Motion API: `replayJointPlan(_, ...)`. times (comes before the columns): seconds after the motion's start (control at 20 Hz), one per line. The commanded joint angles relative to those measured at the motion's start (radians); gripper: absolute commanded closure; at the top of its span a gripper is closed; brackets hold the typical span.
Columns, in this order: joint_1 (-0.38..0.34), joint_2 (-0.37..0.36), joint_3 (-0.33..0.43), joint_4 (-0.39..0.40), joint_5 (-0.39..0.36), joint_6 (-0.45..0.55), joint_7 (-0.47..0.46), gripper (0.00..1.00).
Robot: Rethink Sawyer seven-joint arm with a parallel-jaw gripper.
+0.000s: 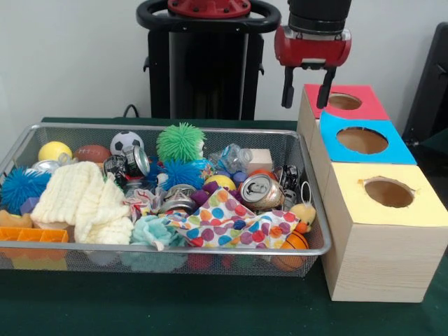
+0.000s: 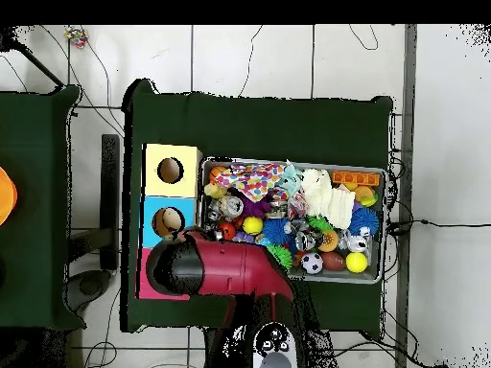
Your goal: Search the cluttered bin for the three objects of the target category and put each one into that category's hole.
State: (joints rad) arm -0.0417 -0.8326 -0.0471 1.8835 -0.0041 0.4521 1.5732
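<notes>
Claw [image 1: 306,89], its two dark fingers spread wide and empty, hangs over the red-topped wooden box [image 1: 364,110] with its round hole; the wire-mesh bin [image 1: 311,183] of balls, crushed cans and cloths lies beside and below.

A green-covered table on a pale tiled floor, before a plain light wall.

The wall [image 1: 70,56] behind is bare and evenly lit. A dark green cloth [image 1: 175,308] covers the table. From overhead, the floor [image 2: 288,57] is light tiles with dark joints, and thin cables [image 2: 422,222] trail over it at 12 and 3 o'clock. A second green table [image 2: 38,192] stands at 9 o'clock, something orange [image 2: 6,196] at its outer edge. In the front view a dark chair back [image 1: 430,84] shows at 3 o'clock.
</notes>
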Motion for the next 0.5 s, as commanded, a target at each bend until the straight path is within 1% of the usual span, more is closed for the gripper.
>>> replayJointPlan(0.05,-0.018,0.095,-0.051,-0.106,-0.025,-0.067,0.188,0.0)
replayJointPlan(0.2,-0.012,0.118,-0.082,-0.113,-0.013,-0.075,0.212,0.0)
replayJointPlan(0.35,-0.022,0.134,-0.089,-0.114,-0.004,-0.098,0.208,0.0)
replayJointPlan(0.5,-0.025,0.141,-0.101,-0.115,0.001,-0.099,0.204,0.0)
